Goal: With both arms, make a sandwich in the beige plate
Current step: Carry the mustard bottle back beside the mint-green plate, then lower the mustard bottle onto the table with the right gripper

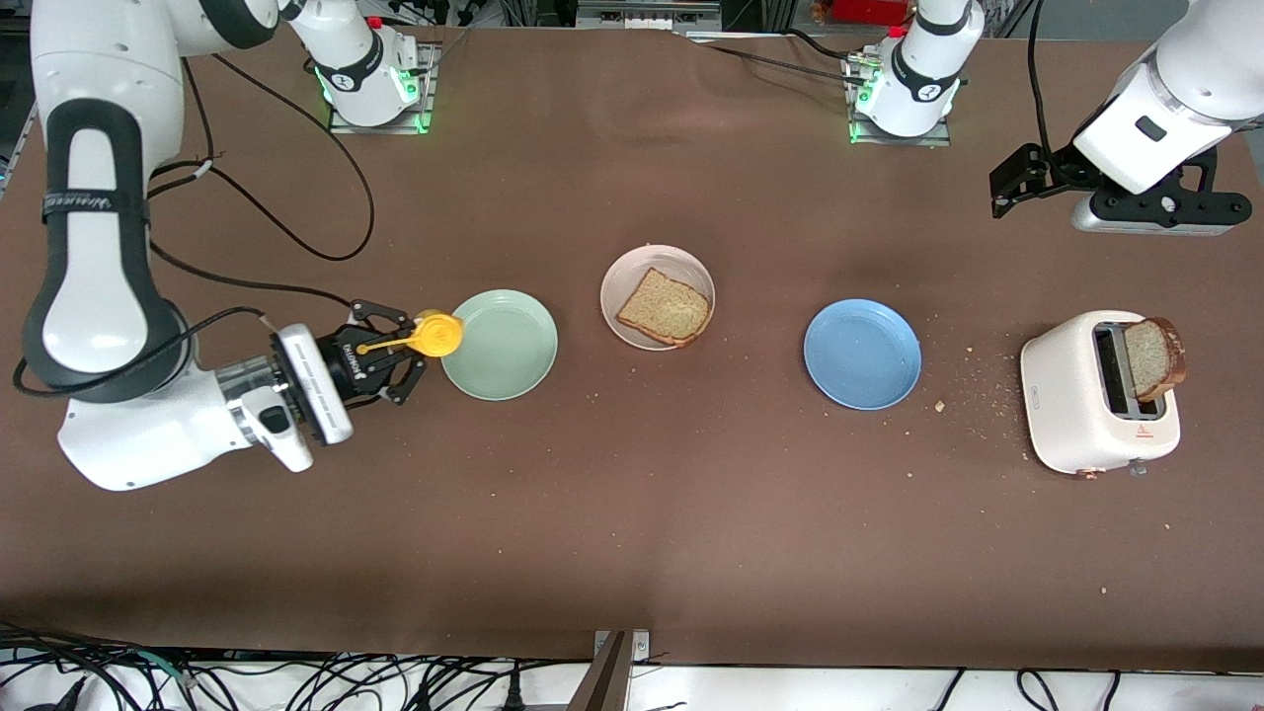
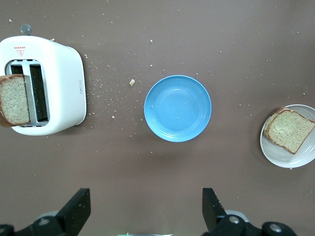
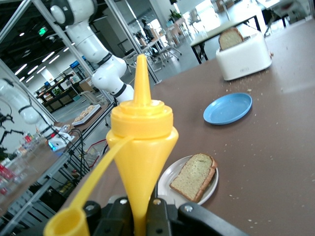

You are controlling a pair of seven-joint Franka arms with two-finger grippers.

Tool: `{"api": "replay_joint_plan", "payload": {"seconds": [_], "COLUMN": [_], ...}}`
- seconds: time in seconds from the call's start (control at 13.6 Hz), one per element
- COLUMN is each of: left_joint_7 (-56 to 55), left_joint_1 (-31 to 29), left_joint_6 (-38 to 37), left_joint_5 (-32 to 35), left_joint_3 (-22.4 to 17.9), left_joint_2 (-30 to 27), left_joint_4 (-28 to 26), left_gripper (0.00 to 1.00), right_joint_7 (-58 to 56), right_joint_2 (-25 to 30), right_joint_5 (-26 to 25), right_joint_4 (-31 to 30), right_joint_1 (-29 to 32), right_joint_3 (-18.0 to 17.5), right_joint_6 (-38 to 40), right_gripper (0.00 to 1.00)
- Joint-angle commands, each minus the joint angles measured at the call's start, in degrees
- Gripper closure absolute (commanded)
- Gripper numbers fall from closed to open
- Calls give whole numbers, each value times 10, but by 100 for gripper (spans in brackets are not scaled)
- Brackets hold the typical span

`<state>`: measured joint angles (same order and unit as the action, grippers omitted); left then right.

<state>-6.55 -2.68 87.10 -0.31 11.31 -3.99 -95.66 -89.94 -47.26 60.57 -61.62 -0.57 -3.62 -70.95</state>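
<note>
The beige plate [image 1: 617, 276] sits mid-table with one brown toast slice [image 1: 664, 308] on it; both show in the left wrist view [image 2: 270, 155] [image 2: 289, 130] and the right wrist view [image 3: 167, 179] [image 3: 193, 177]. A second toast slice [image 1: 1150, 357] stands in the white toaster [image 1: 1071, 395]. No lettuce is in view. My right gripper [image 1: 390, 355] is shut on a yellow squeeze bottle [image 1: 427, 338] [image 3: 142, 142], held beside the mint-green plate [image 1: 499, 344], its cap dangling open. My left gripper [image 1: 1009, 193] [image 2: 145, 209] is open and empty, high over the table's left-arm end.
An empty blue plate [image 1: 862, 354] [image 2: 177, 108] lies between the beige plate and the toaster [image 2: 64, 83]. Crumbs are scattered around the toaster and blue plate. Black cables trail from the right arm across its end of the table.
</note>
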Motion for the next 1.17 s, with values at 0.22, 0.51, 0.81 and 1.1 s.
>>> {"api": "replay_joint_plan", "payload": {"seconds": [0.22,0.51,0.81,1.1], "left_joint_7": [-4,-5,-5,-5], "left_joint_1": [0,0,0,-1], "left_joint_6": [-8,-8,-8,-8], "left_joint_5": [7,7,7,7], "left_joint_3": [3,3,3,3], "left_joint_2": [2,3,3,2], "left_joint_4": [8,8,8,8], "left_gripper": [0,0,0,0], "right_joint_7": [-249,-351,-379,-407], "right_joint_2": [-38,-88,-100,-119], "right_joint_5": [-1,-41,-121,-154], "right_joint_4": [-60,-82,-88,-88], "right_joint_1": [65,92,110,117], "right_joint_3": [-6,-5,-4,-4], "right_joint_6": [64,77,69,55], "right_gripper": [100,100,100,100]}}
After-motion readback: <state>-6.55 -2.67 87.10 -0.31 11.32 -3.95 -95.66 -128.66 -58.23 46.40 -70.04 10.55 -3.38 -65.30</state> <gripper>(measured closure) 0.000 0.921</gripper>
